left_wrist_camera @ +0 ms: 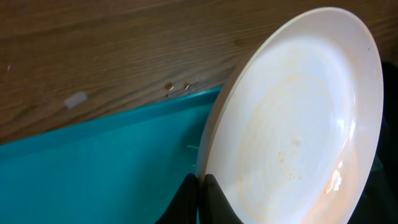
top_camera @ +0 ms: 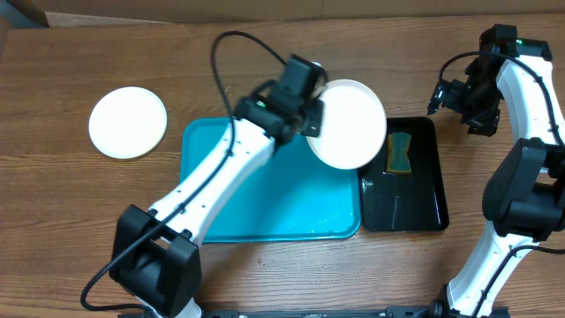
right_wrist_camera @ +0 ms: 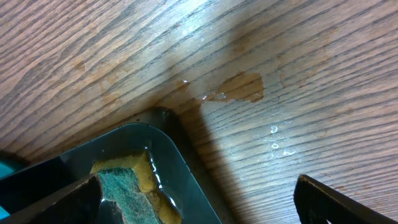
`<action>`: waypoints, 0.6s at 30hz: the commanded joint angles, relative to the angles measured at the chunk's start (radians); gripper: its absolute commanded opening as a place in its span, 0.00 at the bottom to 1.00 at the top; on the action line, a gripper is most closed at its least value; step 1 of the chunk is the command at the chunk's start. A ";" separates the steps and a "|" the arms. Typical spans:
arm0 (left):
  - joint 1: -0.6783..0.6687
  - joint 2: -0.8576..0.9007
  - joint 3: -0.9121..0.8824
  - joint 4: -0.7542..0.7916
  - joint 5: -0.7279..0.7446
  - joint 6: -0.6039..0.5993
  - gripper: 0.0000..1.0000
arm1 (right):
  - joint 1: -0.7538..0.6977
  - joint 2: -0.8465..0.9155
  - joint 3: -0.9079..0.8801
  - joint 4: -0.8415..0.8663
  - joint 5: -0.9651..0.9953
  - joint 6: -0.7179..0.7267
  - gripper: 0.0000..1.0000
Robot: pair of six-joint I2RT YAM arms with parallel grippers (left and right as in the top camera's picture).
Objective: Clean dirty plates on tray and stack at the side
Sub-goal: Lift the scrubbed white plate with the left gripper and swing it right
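Plates: one white plate (top_camera: 349, 124) hung tilted on edge over the right end of the turquoise tray (top_camera: 265, 203), partly over the black tray (top_camera: 410, 208). A second pale plate (top_camera: 128, 122) lay flat on the table (top_camera: 53, 221), well to the left. I could find no third plate.
Left gripper (left_wrist_camera: 200, 186): pressed together on the white plate's rim, a thin pinch at the very edge.
Right gripper (right_wrist_camera: 199, 208): spread wide and holding nothing, over bare table just past the black tray's far corner, apart from the sponge (top_camera: 400, 152).
Plate face: the left wrist view showed a faint orange film and a few specks, so I judged it not fully clean.
Slip risk: the plate looked wet and was held only at the edge. A quick swing, or scrubbing pressure far from the pinch, could twist it out of the jaws.
Stacking risk: setting it on the second plate as it was could carry residue onto that plate.
Crowding risk: both arms were near the black tray. A reach for the sponge could clip the plate.
Wet table: a puddle (right_wrist_camera: 236, 87) lay beside the black tray and could spread.
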 commanded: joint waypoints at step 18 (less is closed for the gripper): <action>-0.553 -0.026 0.034 0.132 -0.991 0.151 0.04 | 0.001 -0.035 0.016 0.003 0.000 0.005 1.00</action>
